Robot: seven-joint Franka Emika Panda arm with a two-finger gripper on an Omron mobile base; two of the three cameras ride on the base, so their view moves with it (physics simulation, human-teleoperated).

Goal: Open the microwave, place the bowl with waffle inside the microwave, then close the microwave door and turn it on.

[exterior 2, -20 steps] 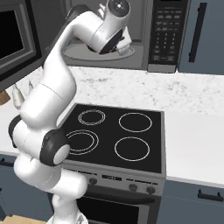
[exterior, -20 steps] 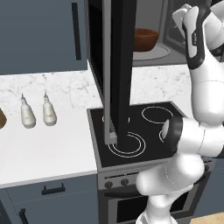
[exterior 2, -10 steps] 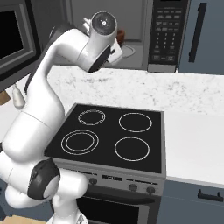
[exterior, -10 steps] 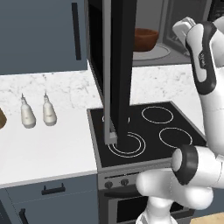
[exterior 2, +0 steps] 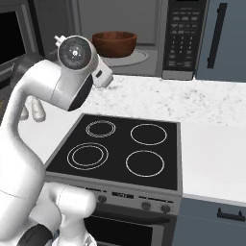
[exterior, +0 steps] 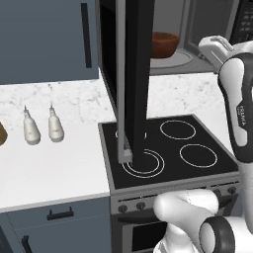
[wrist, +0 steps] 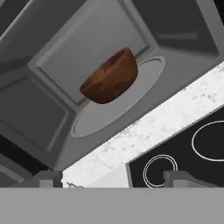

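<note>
One bowl with waffle (exterior: 163,44) sits on the turntable inside the microwave (exterior: 207,29), left base view; the microwave door (exterior: 132,79) stands wide open. Right base view: bowl glossy, rigid, likely slippery. Hand view: tool (wrist: 113,178) fingers apart, empty. The door's free edge looks the sensible place to push.

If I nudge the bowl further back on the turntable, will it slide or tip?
The bowl looks rigid, with a glossy, rounded underside, so it would probably slide on the smooth glass turntable rather than grip. Its wide, low shape suggests tipping is unlikely, though a push at the rim might rock it.
</note>
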